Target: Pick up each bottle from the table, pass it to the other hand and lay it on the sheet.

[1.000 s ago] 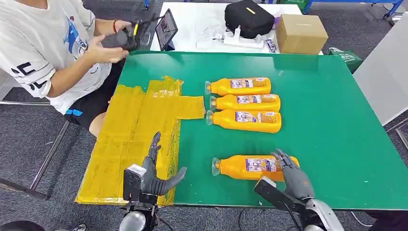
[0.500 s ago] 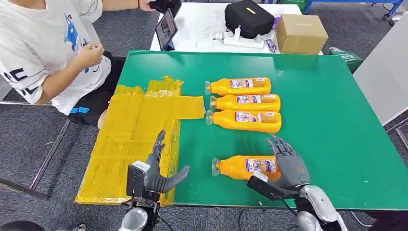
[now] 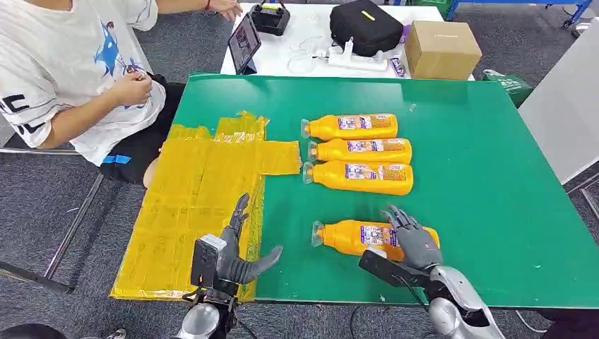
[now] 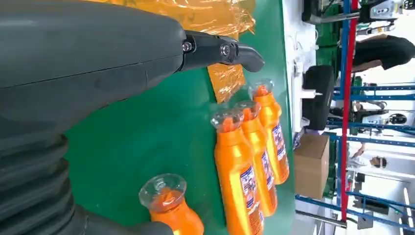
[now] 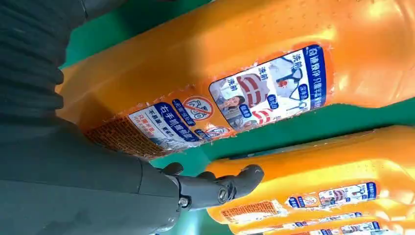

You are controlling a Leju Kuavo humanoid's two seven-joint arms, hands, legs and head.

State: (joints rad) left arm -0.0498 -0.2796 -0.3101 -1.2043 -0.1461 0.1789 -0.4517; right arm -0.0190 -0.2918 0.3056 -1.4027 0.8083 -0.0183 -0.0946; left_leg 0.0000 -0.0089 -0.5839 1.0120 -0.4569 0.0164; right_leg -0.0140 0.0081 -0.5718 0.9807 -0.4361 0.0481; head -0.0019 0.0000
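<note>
An orange bottle [image 3: 350,238] lies on its side near the front edge of the green table [image 3: 480,183], clear cap to the left. My right hand [image 3: 413,244] is over its right end with fingers spread, not closed around it; the right wrist view shows the labelled bottle [image 5: 235,73] close under the fingers [image 5: 220,188]. Three more orange bottles [image 3: 360,150] lie side by side farther back. The yellow sheet [image 3: 191,205] covers the table's left part. My left hand [image 3: 233,256] hovers open at the sheet's near right edge, thumb pointing toward the near bottle [image 4: 169,205].
A person in a white shirt [image 3: 63,63] sits at the table's left. Behind the green table a white table [image 3: 304,35] holds a black bag [image 3: 364,27], a cardboard box [image 3: 441,48], a tablet [image 3: 244,41] and a black controller [image 3: 270,17].
My right hand has moved left and forward onto the near bottle's right end. My left hand has edged to the right. The person has set the black controller down on the white table.
</note>
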